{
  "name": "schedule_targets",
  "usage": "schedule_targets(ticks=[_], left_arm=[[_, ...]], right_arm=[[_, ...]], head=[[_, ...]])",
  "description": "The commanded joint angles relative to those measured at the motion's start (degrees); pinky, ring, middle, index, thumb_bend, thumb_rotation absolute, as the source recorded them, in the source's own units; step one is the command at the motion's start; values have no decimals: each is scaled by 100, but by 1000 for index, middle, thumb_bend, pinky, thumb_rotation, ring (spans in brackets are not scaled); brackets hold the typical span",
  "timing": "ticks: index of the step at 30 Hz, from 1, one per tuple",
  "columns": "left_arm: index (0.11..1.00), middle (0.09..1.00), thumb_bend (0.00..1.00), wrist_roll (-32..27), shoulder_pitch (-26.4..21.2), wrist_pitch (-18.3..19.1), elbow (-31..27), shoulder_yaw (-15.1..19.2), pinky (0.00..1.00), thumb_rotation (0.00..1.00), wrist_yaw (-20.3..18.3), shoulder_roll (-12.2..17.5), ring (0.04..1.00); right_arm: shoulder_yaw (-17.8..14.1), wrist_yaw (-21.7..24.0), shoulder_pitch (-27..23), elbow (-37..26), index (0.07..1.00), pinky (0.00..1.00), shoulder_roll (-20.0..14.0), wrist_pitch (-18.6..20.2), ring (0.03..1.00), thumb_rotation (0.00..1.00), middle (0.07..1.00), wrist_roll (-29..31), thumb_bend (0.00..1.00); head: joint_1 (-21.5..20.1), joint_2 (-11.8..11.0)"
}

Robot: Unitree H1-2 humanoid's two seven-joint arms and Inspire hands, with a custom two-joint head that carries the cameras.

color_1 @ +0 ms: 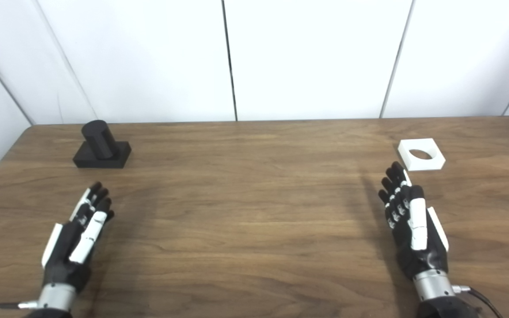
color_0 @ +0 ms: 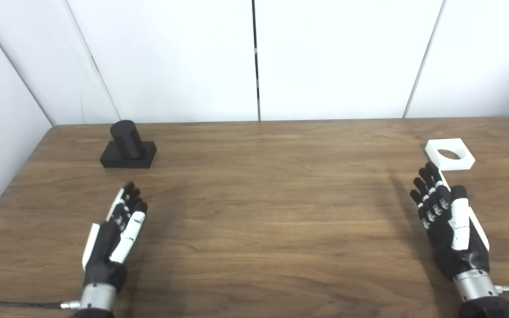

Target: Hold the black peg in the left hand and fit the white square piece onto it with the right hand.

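The black peg [color_0: 128,145], a short upright cylinder on a flat rectangular base, stood at the far left of the table [color_0: 263,212], its long axis rising from the base and appearing to lean slightly away from the camera; it lay close to the table's far edge and near the left edge. The left robot hand [color_0: 119,227] rested apart from it, nearer the robot, fingers extended and slightly spread, holding nothing, with the peg lying straight ahead of its fingertips and a strip of bare wood between them. The white square piece [color_0: 450,154], flat on the table with its round hole facing up, lay at the far right, well apart from the peg across the table's width. The right robot hand [color_0: 446,221] was likewise unclosed and empty, fingers extended toward the piece, their tips just short of, or possibly touching, its near-left corner; contact could not be settled from either view. Each hand was thus the nearer one to its own object, and neither object had yet been grasped, so the task appeared to stand at its beginning. The coming reaches probably ran forward along each arm's own line. The middle of the table between the two hands showed nothing on it, giving open room for bringing piece and peg together, whereas the peg's nearness to the far-left corner left little margin for pushing it outward
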Motion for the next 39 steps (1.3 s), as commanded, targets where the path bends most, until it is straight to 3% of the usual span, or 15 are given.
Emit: schedule_targets(ticks=[1, 10, 15, 19, 22, 26, 29, 33, 35, 36, 37, 39], left_arm=[[997, 967, 670, 31, -219, -121, -261, 77, 992, 390, 45, 115, 977], [986, 958, 624, 298, -174, -321, -190, -40, 935, 403, 128, -75, 954], [975, 956, 634, 571, -150, -450, -59, -154, 966, 426, 228, -228, 962], [978, 956, 655, 753, -163, -565, 93, -229, 957, 443, 329, -321, 969], [980, 952, 654, 868, -185, -669, 208, -255, 883, 457, 388, -370, 947], [988, 958, 666, 862, -210, -731, 260, -244, 942, 489, 392, -382, 966], [986, 958, 674, 889, -258, -739, 273, -200, 931, 488, 406, -341, 966], [974, 954, 690, 1031, -400, -771, 332, -87, 973, 348, 513, -246, 958], [965, 942, 751, 1188, -491, -774, 393, -43, 936, 258, 595, -163, 938], [963, 940, 762, 1374, -570, -642, 371, -39, 929, 241, 602, -31, 934], [982, 965, 798, 1674, -660, -399, 307, -58, 959, 145, 597, 140, 964], [994, 979, 871, 2248, -826, 114, 145, -118, 983, 98, 547, 446, 979]], right_arm=[[-87, 236, -83, 226, 1000, 1000, -140, -317, 1000, 1000, 1000, 170, 656], [-169, 555, -162, 884, 1000, 1000, -315, -691, 1000, 1000, 1000, 262, 726], [-167, 689, -208, 1203, 1000, 1000, -424, -992, 1000, 1000, 1000, 137, 808], [-208, 512, -133, 1088, 995, 1000, -395, -896, 1000, 1000, 997, -21, 681], [-260, 550, -186, 1185, 985, 1000, -405, -893, 1000, 1000, 989, 70, 661], [-260, 705, -246, 1371, 994, 1000, -466, -1036, 1000, 1000, 998, 121, 683], [-253, 682, -249, 1356, 995, 1000, -448, -1020, 1000, 1000, 1000, 93, 686], [-235, 643, -234, 1309, 994, 1000, -448, -1008, 1000, 1000, 1000, 17, 670], [-230, 635, -235, 1282, 999, 1000, -454, -988, 1000, 1000, 1000, -12, 678], [-226, 652, -236, 1289, 1000, 1000, -469, -1017, 1000, 1000, 1000, -31, 679], [-224, 669, -239, 1300, 1000, 1000, -486, -1054, 1000, 1000, 1000, -51, 685], [-226, 666, -240, 1278, 1000, 1000, -498, -1041, 1000, 1000, 1000, -63, 684]], head=[[209, -86], [1089, -489], [1540, -737], [1893, -901], [2004, -971], [1990, -975], [1830, -918], [1806, -913], [1671, -860], [1634, -840], [1616, -829], [1574, -778]])
